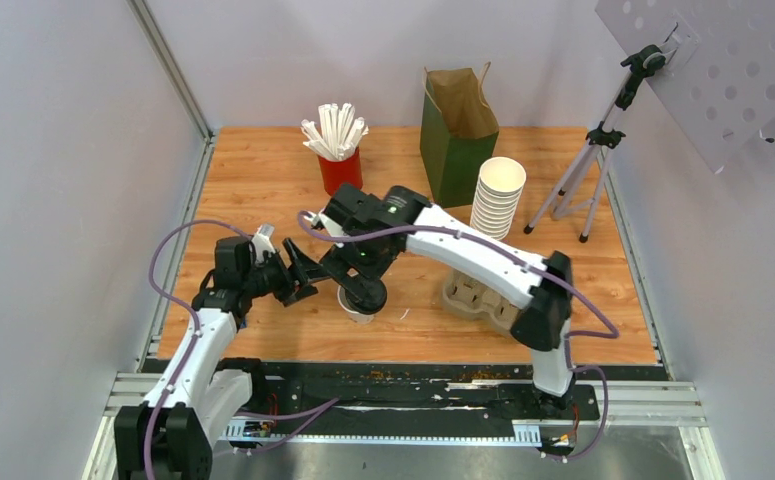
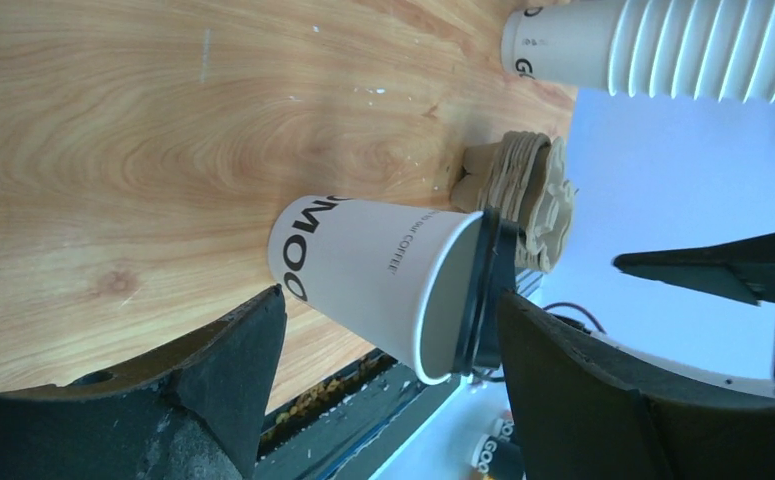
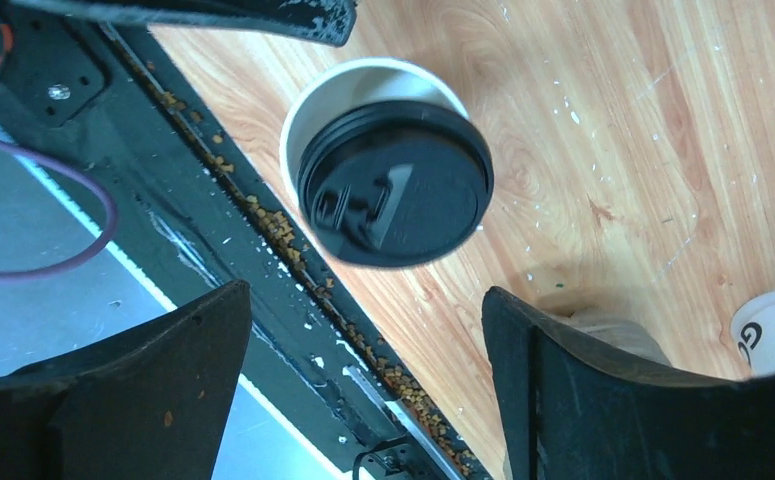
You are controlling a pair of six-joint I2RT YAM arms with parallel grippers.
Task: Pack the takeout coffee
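Note:
The takeout coffee [image 2: 373, 270] is a white paper cup standing on the wooden table near its front edge. Its black sip lid [image 3: 395, 183] lies off-centre on the rim, leaving an arc of white rim [image 3: 308, 110] uncovered. My left gripper [image 2: 393, 298] is open, level with the cup, both fingers still short of it and neither touching. My right gripper [image 3: 365, 292] hangs open above the cup with nothing between its fingers. From above, the right gripper [image 1: 363, 290] hides most of the cup [image 1: 356, 310], and the left gripper [image 1: 311, 277] is just left of it.
A cardboard cup carrier [image 1: 478, 295] lies right of the cup. Behind are a tall stack of lidless white cups [image 1: 498, 195], an open green paper bag [image 1: 458, 130], a red cup of straws [image 1: 340, 150] and a tripod [image 1: 588, 170]. The black base rail [image 3: 213, 200] runs along the table's front edge.

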